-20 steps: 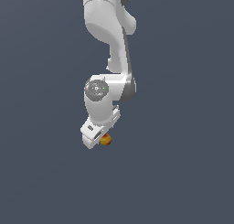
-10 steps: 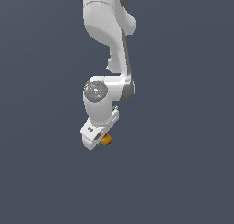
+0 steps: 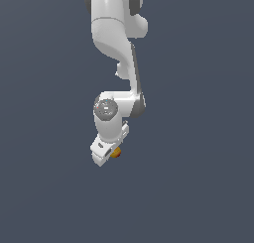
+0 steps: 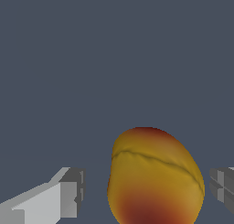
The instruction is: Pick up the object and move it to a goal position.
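Observation:
The object (image 4: 155, 177) is a small orange-yellow fruit-like ball with a red patch low on its side. In the wrist view it sits between my gripper's (image 4: 146, 187) two grey fingertips (image 4: 71, 195), with a visible gap on each side. The gripper is open and not touching it. In the exterior view the object (image 3: 116, 153) peeks out at the lower edge of the white hand, and the gripper (image 3: 110, 155) is down around it. Part of the object is hidden there by the hand.
A flat, plain grey-blue ground (image 3: 198, 187) fills both views. The white arm (image 3: 114, 33) comes down from the top of the exterior view.
The wrist and hand have sunk a little lower over the object. The object itself has stayed in place.

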You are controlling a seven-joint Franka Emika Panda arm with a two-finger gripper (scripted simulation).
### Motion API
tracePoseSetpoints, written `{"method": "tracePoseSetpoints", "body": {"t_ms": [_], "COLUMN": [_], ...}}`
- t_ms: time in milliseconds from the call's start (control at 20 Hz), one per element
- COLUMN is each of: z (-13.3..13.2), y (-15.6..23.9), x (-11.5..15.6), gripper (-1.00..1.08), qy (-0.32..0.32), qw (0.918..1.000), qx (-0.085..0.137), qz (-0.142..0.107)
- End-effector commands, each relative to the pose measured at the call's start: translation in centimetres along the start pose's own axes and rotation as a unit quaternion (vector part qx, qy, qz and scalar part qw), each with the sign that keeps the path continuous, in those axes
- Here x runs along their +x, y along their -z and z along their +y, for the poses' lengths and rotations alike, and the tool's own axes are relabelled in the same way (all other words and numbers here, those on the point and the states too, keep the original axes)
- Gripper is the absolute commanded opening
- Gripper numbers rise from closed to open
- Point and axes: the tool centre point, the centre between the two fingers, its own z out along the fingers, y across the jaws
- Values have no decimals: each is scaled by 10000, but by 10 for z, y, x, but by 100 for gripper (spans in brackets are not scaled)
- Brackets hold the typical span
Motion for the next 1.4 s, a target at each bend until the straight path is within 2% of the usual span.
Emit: {"method": "tracePoseSetpoints", "body": {"t_ms": [0, 150, 200, 650, 700, 800, 1350], "z": [1, 2, 2, 2, 14, 14, -7], "y": [-7, -7, -7, -7, 10, 10, 42], "x": [0, 1, 1, 1, 1, 1, 1], "gripper": [100, 100, -100, -100, -100, -100, -100], "qy": [2, 2, 2, 2, -35, -35, -31], "qw": [10000, 10000, 10000, 10000, 9998, 9998, 9999], "qx": [-7, -7, -7, -7, -160, -160, -148], "qz": [3, 3, 3, 3, 63, 63, 53]}}
